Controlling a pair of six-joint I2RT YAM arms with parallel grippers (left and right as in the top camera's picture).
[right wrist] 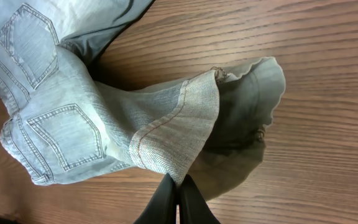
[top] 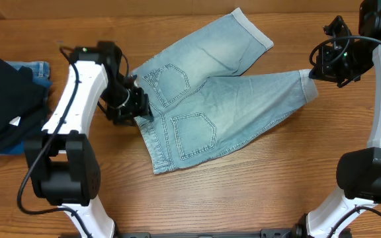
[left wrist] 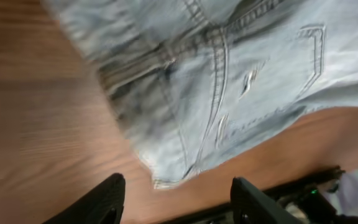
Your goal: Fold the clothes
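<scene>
Pale shorts (right wrist: 48, 118) cuff clamped in right jaws; left jaws apart beside waistband.

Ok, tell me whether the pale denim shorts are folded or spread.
Spread, not folded: the pale light-blue denim shorts lie open, both back pockets showing, legs splayed apart.

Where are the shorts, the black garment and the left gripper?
shorts (top: 207, 106), overhead view, middle of the seat
black garment (top: 5, 99), overhead view, its middle
left gripper (left wrist: 179, 200), left wrist view, midway between fingertips
</scene>
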